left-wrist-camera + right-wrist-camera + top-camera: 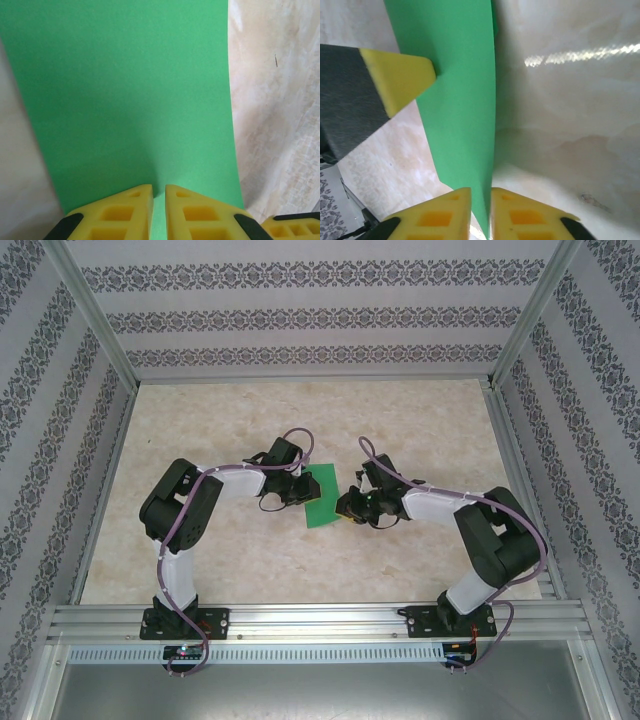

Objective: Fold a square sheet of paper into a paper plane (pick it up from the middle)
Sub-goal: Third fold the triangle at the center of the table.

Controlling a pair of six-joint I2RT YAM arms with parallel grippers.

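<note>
One step in: holds square sheet of paper [320,498] mid-frame, pinched in right gripper [481,192]; shows no clear crease; probably leaves more folding.

paper [322,497] under left fingers [120,212], between right fingers [522,216]

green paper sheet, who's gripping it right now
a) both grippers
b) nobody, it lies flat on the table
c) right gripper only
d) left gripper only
C: only the right gripper has its yellow fingers pinched on an edge of the green sheet of paper.
</note>
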